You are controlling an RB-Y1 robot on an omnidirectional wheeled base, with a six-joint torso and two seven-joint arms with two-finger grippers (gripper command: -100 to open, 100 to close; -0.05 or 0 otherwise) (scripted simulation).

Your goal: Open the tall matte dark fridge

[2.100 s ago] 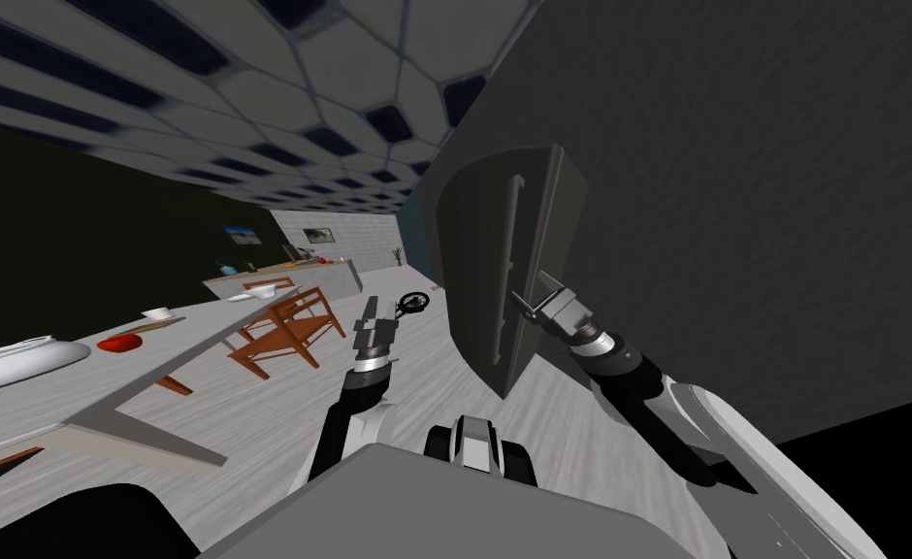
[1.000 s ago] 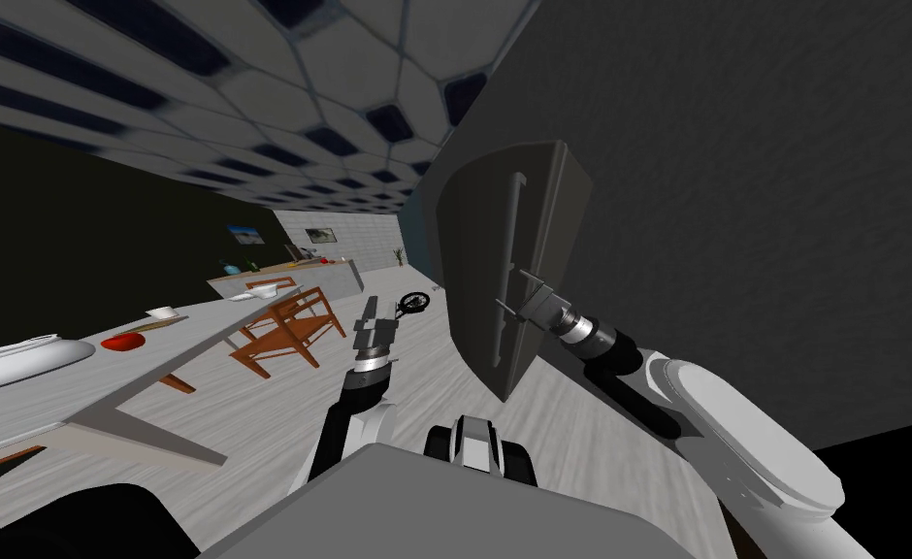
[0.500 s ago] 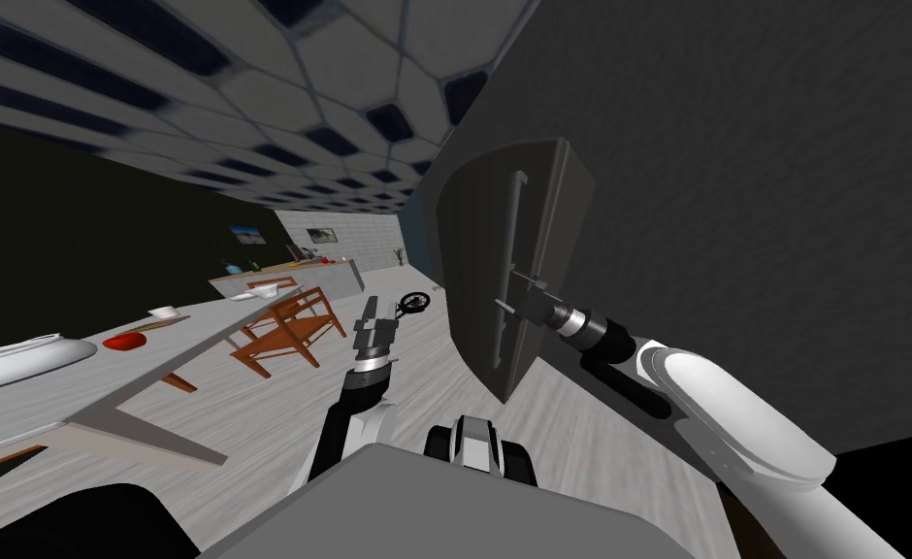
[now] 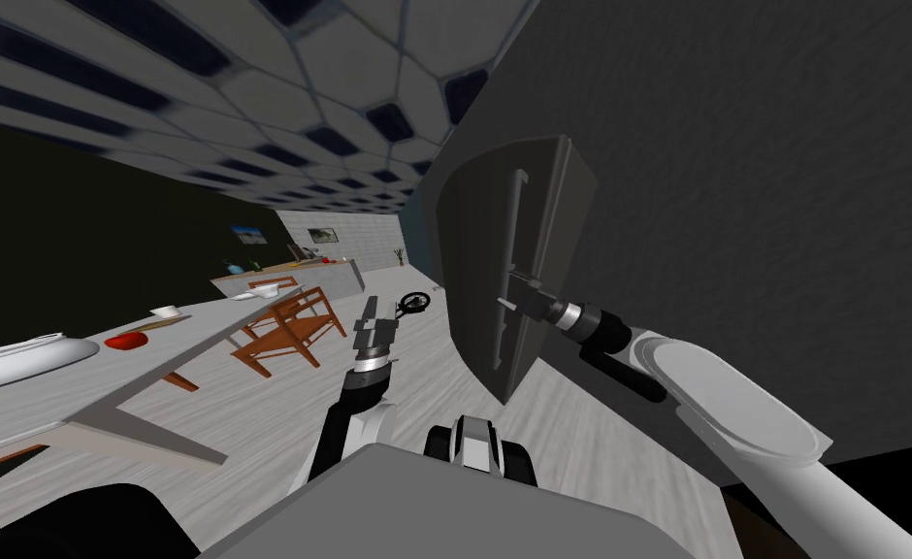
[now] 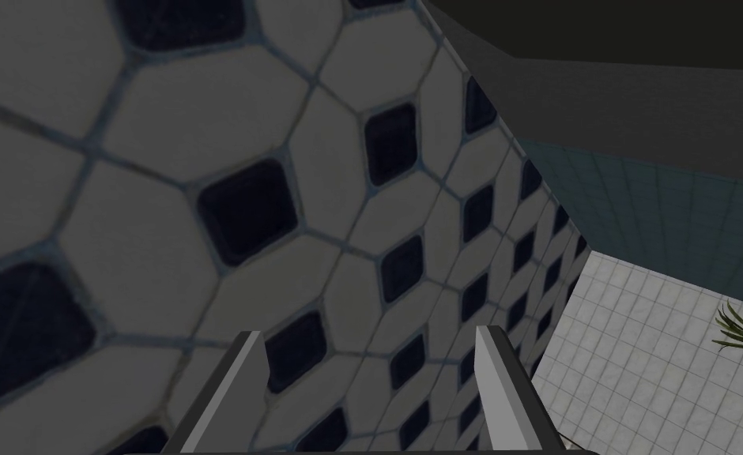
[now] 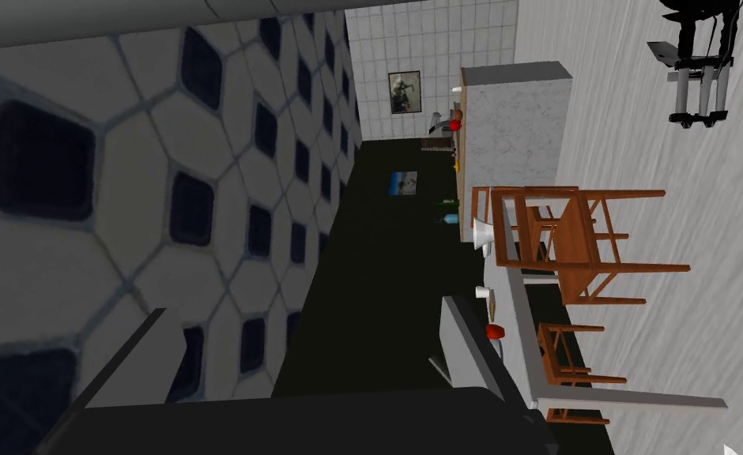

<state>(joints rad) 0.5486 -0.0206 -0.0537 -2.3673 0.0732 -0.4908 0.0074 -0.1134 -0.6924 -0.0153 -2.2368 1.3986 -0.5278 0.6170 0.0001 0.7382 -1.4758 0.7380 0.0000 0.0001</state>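
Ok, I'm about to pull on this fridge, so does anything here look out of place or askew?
Nothing looks spilled or damaged. The fridge stands upright, with the right pincer at its handle. One oddity: a small dark wheeled thing sits alone on the floor to the fridge's left.

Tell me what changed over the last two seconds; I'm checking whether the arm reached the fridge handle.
The right gripper moved left from the edge of the fridge to its handle, fingers open, nothing gripped; the elbow swung outward. The fridge looks shut as before; the left gripper stayed raised and open.
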